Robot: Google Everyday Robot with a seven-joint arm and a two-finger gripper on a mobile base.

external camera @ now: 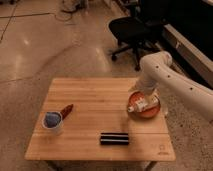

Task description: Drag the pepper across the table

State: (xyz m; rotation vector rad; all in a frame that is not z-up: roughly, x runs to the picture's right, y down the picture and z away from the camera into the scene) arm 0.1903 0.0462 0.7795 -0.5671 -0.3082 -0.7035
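One wooden table (95, 100) is sitting on the shiny floor (35, 50) by one chair (131, 27), holding one pepper (66, 111), cup (52, 121), bar (114, 138) and plate (151, 114), with the gripper (141, 105) hanging over the plate, grip unclear.

The arm (172, 76) is glossy white all over, built of thick, rounded tube segments with smooth shells. A bulbous, dome-like joint caps the place where two segments meet. A few small dark dots are spaced along the long segment. The shell narrows toward the wrist. The gripper (142, 105) is white as well, a short blocky piece, and it is at the plate (153, 115) on the right side of the table (100, 102).
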